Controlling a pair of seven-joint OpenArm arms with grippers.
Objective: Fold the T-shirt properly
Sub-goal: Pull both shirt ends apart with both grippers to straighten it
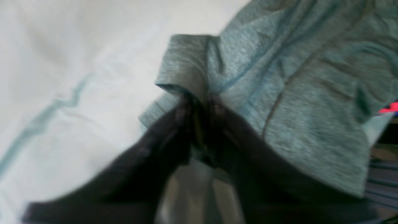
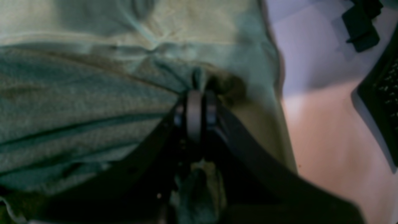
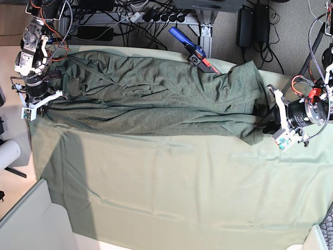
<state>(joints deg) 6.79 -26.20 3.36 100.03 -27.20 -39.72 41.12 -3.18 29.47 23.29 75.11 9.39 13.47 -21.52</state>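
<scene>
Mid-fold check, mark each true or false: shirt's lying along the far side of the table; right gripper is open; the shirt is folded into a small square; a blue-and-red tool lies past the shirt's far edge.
1. The T-shirt lies along the far side of the table cloth. True.
2. The right gripper is open. False: it is shut on the T-shirt.
3. The T-shirt is folded into a small square. False: it stretches long between both arms.
4. A blue-and-red tool lies at the shirt's far edge. True.

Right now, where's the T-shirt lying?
In the base view the T-shirt stretches across the far half of the pale green table cloth, spanning between the two hands.
</scene>
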